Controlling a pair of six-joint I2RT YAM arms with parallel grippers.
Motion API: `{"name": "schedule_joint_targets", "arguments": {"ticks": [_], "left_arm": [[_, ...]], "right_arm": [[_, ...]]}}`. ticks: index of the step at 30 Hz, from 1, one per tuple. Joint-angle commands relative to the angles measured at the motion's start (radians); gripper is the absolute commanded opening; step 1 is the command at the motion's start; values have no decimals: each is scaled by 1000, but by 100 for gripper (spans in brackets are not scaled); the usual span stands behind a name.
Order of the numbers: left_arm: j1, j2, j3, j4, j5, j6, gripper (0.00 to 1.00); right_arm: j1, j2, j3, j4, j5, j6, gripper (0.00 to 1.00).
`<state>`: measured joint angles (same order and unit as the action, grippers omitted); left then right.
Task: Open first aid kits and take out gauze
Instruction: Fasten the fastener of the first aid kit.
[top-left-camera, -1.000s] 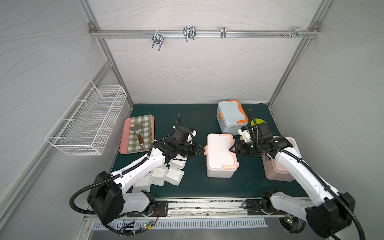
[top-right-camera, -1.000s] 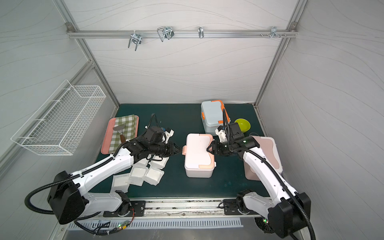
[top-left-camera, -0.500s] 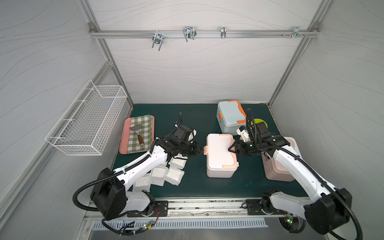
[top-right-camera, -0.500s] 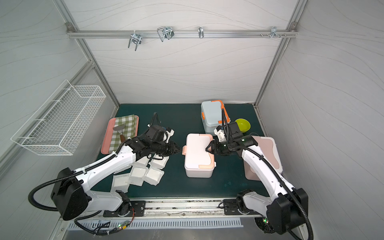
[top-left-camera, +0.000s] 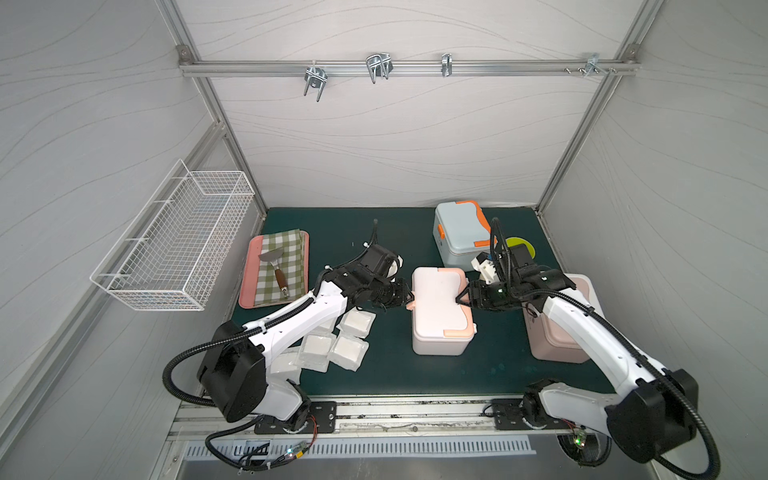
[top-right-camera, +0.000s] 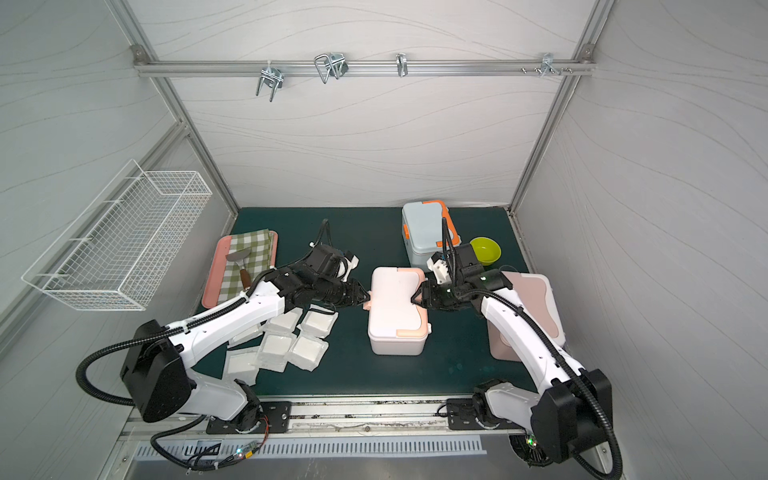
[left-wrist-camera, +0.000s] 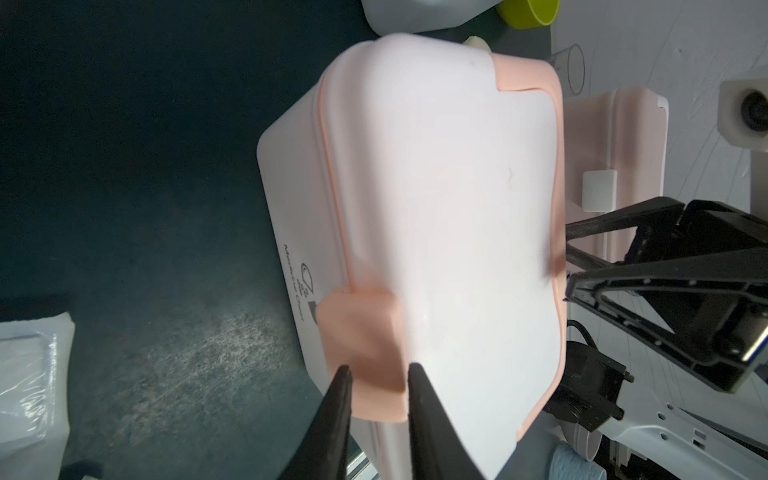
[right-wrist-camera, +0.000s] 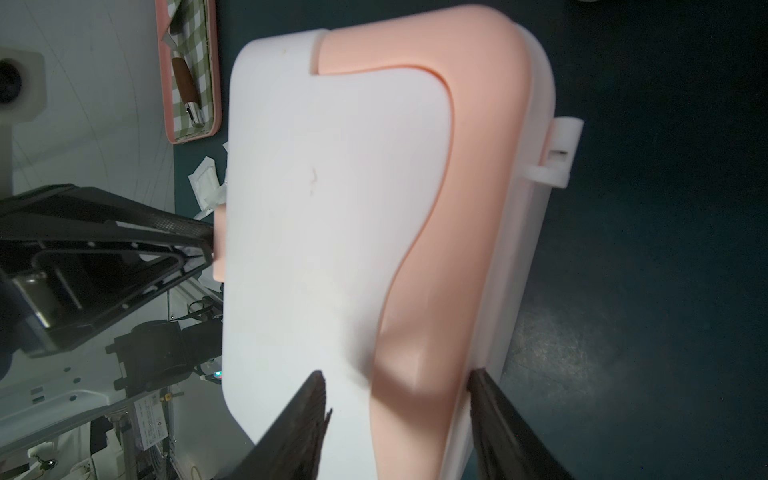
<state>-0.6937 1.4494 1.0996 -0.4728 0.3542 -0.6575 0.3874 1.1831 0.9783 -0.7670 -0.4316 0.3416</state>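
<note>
Cannot see inside the white kit (top-left-camera: 438, 307) at mid-desk, the pink kit (top-right-camera: 538, 299) on the right or the blue kit (top-left-camera: 457, 239) at the far side: closed lids on all three. Partly hidden behind the right arm, that pink kit. Clamped on the white kit's peach latch (left-wrist-camera: 357, 328), at its left side, with the left tool (left-wrist-camera: 380, 368). Astride its right rim with the right tool (right-wrist-camera: 395, 374); cannot tell whether gripping. Gauze pads (top-left-camera: 349, 349) loose on the desk (top-left-camera: 395, 374) at near left, some tucked under the left arm.
</note>
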Motion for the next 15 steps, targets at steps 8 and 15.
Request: {"name": "schedule_joint_targets", "arguments": {"ticks": [8,15], "left_arm": [[-7,20,23,22,-15,6,19],[-6,30,-15,81,4,-27,17]], "right_arm": [[-1,16,-9,9,-52,-24,54],[-1,21,-7,11,-61,-24,52]]}}
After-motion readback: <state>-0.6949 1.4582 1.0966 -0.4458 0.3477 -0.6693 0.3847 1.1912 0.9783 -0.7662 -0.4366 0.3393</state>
